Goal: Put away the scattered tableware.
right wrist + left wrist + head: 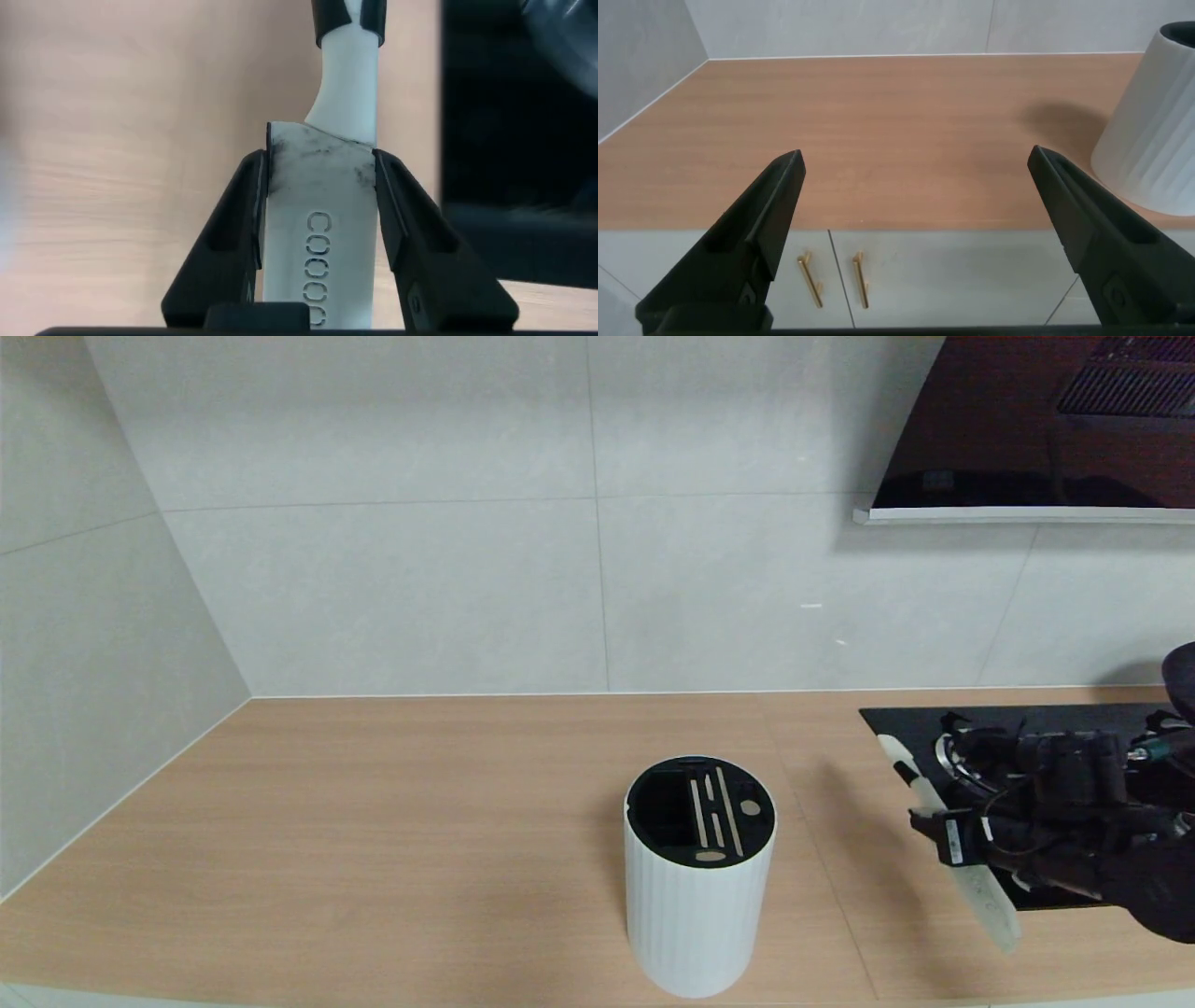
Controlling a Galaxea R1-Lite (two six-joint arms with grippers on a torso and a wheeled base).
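A white ribbed holder (695, 887) with a black slotted top stands on the wooden counter (420, 821) near its front edge; its side shows in the left wrist view (1153, 121). My right gripper (943, 835) is shut on a white knife (943, 831) to the right of the holder, held above the counter at the hob's left edge. The knife's blade (322, 233) sits clamped between the fingers (229, 233), its white and black handle (348, 37) pointing away. My left gripper (915, 187) is open in front of the counter, left of the holder.
A black hob (1018, 719) lies set into the counter at the right, with a dark extractor hood (1036, 429) above it. Tiled walls close the back and left. Cabinet doors with gold handles (836, 280) lie below the counter's front edge.
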